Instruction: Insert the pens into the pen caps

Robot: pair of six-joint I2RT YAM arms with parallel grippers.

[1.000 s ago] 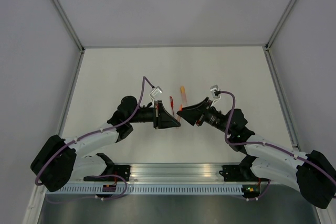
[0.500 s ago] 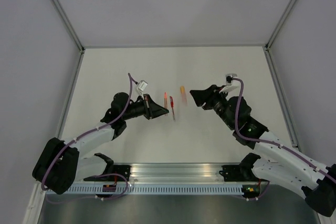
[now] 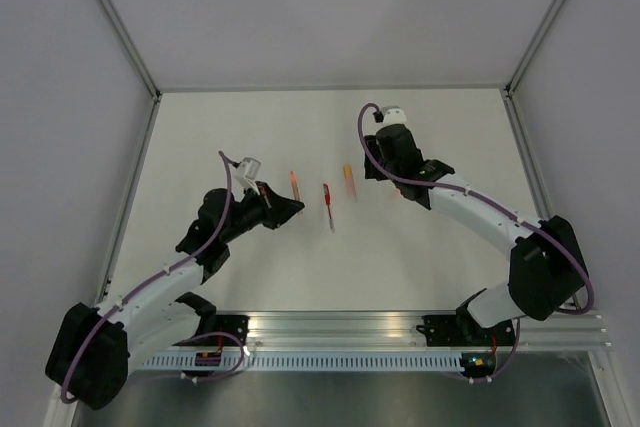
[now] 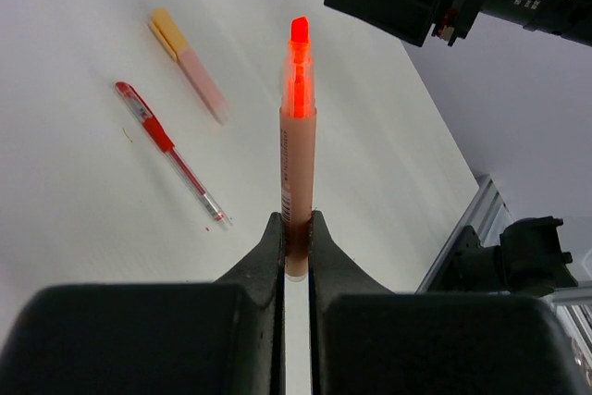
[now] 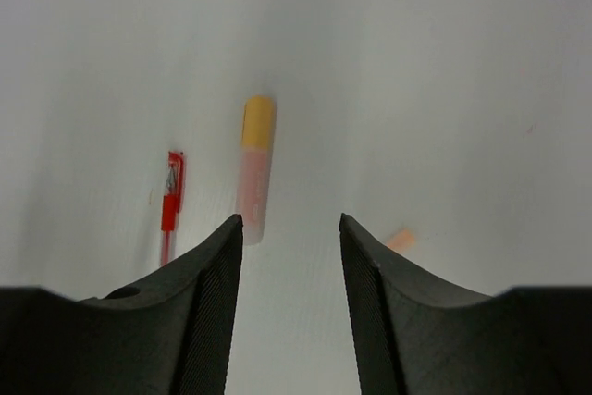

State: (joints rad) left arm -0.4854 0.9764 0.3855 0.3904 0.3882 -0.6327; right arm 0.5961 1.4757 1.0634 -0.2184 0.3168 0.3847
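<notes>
My left gripper [image 4: 296, 224] is shut on the salmon-orange pen [image 4: 296, 164], bright orange tip pointing away, held above the table; in the top view the gripper [image 3: 283, 208] holds the pen [image 3: 294, 183] left of centre. The dark red pen [image 3: 327, 206] lies on the table, and a red clipped cap [image 4: 134, 101] looks fitted on its end. The orange cap [image 3: 349, 179], orange-topped with a pale body, lies beside it. My right gripper [image 5: 289, 228] is open and empty above the table, with the orange cap [image 5: 254, 168] just right of its left fingertip in the wrist view. In the top view this gripper [image 3: 385, 169] is right of the cap.
A small orange scrap [image 5: 400, 240] lies on the white table [image 3: 440, 247] to the right of my right gripper's fingers. Grey walls enclose the table on three sides. A metal rail [image 3: 340, 327] runs along the near edge.
My left gripper drew back to the left with the orange pen. My right arm left the centre and swung to the far side, now to the right of the orange cap. The red pen now lies on the table.
</notes>
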